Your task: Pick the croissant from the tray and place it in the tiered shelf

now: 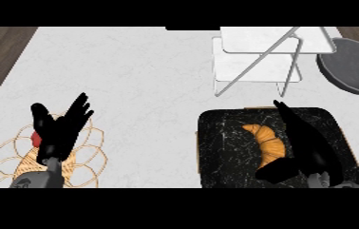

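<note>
At the lower left of the frame, the robot's black left hand is seen above a pale woven wire basket, its fingers straight and spread upward, released and grasping nothing. A small red object is partly hidden behind this hand, inside the basket; what it is cannot be told. At the lower right, a black marbled rectangular tray is laid on the white marble counter. On this tray, toward its middle, the golden-brown curved croissant is found, lying lengthwise from upper left to lower right. The black right hand is placed just beside the croissant on its right side, with long fingers stretched up toward the tray's far edge and the thumb brought round below the pastry's lower end. The croissant is bracketed by fingers and thumb, but the hand is not closed round it; the fingers are kept straight, so the hand is read as released. Whether the thumb touches the pastry cannot be told. Farther up, at the upper right of the frame, a white two-level tiered shelf with a thin grey metal frame is stood on the counter, well apart from the tray's contents. At the far right edge, part of a dark grey round pan-like object is seen beside the shelf. Brown wooden flooring is visible at the upper left corner.
</note>
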`<state>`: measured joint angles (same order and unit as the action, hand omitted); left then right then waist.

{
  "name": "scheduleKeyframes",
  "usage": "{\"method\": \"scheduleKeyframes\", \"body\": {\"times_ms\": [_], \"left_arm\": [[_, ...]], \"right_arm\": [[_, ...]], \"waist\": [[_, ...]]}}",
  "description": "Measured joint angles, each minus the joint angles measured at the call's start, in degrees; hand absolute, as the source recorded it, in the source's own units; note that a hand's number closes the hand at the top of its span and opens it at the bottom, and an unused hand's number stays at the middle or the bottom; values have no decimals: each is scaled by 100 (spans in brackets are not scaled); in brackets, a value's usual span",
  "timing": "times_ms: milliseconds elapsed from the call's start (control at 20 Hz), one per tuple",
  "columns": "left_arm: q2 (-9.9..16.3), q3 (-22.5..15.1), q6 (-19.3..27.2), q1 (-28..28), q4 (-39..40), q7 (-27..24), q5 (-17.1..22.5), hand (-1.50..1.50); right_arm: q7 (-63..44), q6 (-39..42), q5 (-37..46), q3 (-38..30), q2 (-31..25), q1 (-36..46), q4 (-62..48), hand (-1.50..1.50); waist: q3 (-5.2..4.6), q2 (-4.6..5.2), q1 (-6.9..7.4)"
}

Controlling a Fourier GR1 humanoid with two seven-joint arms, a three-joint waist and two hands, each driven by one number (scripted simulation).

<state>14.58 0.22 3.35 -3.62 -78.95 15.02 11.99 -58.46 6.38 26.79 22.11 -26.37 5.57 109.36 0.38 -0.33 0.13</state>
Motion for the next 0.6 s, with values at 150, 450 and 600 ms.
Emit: {"method": "scheduleKeyframes", "body": {"times_ms": [150, 450, 600], "left_arm": [[58, 79, -71, 50, -77, 147, 48, 0], [-43, 132, -146, 87, -64, 18, -34, 0], [-103, 113, -99, 113, -100, -5, -137, 0]], "right_arm": [[38, -39, 291, 29, 104, -149, -83, -150], [369, -22, 607, -227, 270, -26, -682, -150], [615, -241, 856, -173, 525, -39, -970, -150]], "waist": [[-11, 6, -8], [-5, 4, -4], [2, 1, -2]]}}
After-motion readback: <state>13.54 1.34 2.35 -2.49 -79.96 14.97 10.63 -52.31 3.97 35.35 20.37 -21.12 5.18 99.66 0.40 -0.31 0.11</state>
